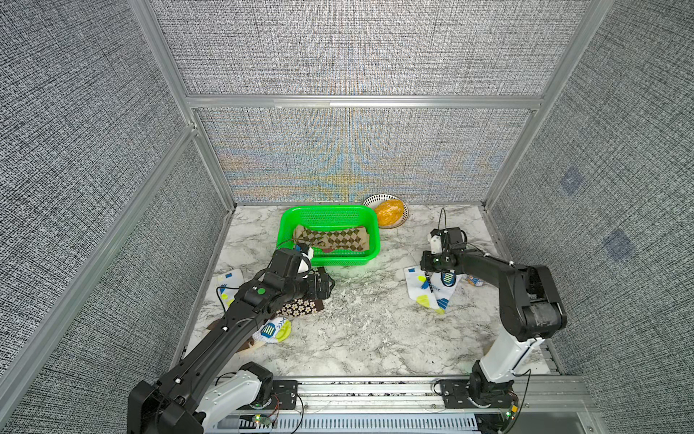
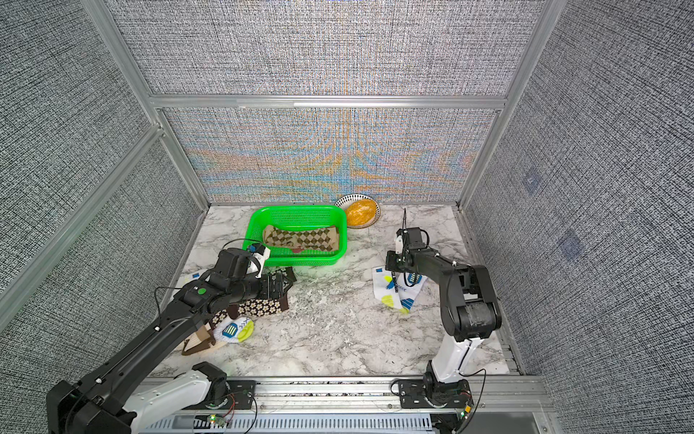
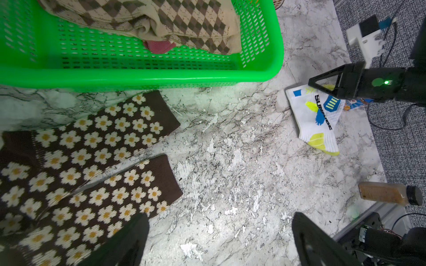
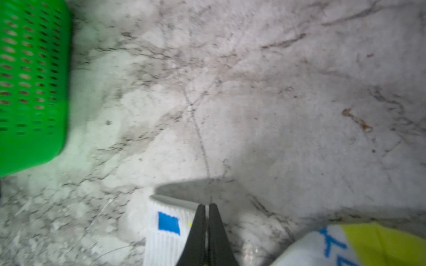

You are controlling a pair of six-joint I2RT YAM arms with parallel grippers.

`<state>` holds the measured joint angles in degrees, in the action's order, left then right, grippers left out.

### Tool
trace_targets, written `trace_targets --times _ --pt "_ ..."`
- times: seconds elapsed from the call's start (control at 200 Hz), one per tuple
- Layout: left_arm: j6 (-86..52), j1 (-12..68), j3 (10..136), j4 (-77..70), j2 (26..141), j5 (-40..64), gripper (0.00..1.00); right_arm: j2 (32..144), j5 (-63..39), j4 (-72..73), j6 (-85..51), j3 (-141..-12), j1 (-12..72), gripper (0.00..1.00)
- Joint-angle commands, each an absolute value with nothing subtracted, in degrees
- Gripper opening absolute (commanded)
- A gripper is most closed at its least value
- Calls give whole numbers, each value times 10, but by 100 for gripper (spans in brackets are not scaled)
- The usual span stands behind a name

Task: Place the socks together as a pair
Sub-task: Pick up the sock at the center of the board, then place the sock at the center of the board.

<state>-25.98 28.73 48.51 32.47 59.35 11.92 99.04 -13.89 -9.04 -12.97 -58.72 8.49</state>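
Note:
My right gripper (image 4: pixel 207 206) is shut on the cuff of a white sock (image 4: pixel 166 232) with yellow and blue patches, which lies on the right of the table (image 1: pixel 428 291). Further white patched socks (image 1: pixel 276 330) lie at the left under my left arm. Two brown cream-flowered socks (image 3: pixel 103 129) lie side by side in front of the green basket (image 1: pixel 326 211). My left gripper (image 3: pixel 220 218) hangs open beside them over bare marble, holding nothing. Tan-brown diamond check socks (image 1: pixel 330 238) rest inside the basket.
A patterned bowl (image 1: pixel 388 212) with an orange thing stands at the back, right of the basket. A small colourful packet (image 1: pixel 474 280) lies just right of the right sock. A capped bottle (image 3: pixel 387 193) lies by the front rail. A cream brown-banded sock (image 2: pixel 199 340) pokes out under the left arm.

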Motion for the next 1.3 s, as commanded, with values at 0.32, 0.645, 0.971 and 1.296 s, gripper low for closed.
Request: trace_targets --times 0.32,0.645,0.971,1.296 --pt "-281 287 450 340 523 73 99 814 -274 -109 -128 -650 224 0" --pt "-287 287 433 378 417 15 99 782 -290 -100 -182 -761 350 0" --pt "-293 287 457 439 352 -38 99 835 -356 -65 -158 -792 396 0" --pt "-290 287 472 462 338 -47 99 864 -350 -9 -243 -759 401 0"
